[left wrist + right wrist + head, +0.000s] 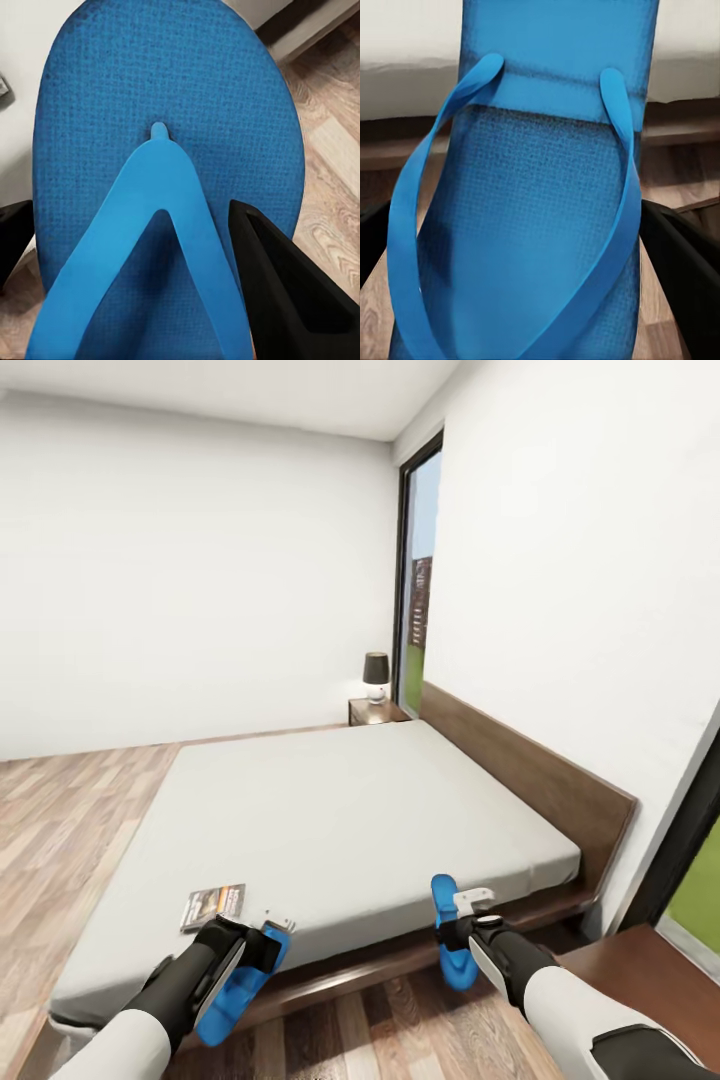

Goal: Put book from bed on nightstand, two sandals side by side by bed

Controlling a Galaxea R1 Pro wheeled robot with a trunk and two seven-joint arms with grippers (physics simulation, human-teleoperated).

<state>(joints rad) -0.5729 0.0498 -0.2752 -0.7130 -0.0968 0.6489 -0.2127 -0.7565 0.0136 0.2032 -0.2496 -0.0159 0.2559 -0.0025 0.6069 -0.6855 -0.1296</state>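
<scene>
My left gripper [262, 948] is clamped on one sandal [235, 985], which hangs off it in front of the bed's near edge, above the floor. From the left wrist camera the sandal [165, 150] lies broad between my two black fingers [285, 292], its toe post and Y-strap facing the lens, one finger on each side of the sole.

My right gripper [462, 925] is closed on the other sandal [450, 935], held roughly upright (heel end up), in front of the bed frame's near edge. From the right wrist camera that sandal [547, 225] stands tall with both strap arms looping toward the lens, and my dark fingers [682, 277] flank it at either side.

The book [213, 905] lies flat on the bed [340, 810], at the mattress's near edge toward its near left corner, just beyond my left gripper.

The bed has a grey mattress on a dark wood frame, its headboard [530, 770] along the right-hand wall. A nightstand [375, 711] sits at the far head corner with a small lamp [376, 676] on it, beside a tall window [418, 575]. Wood-plank floor [70, 810] runs along the bed's left side; the walls are white.
</scene>
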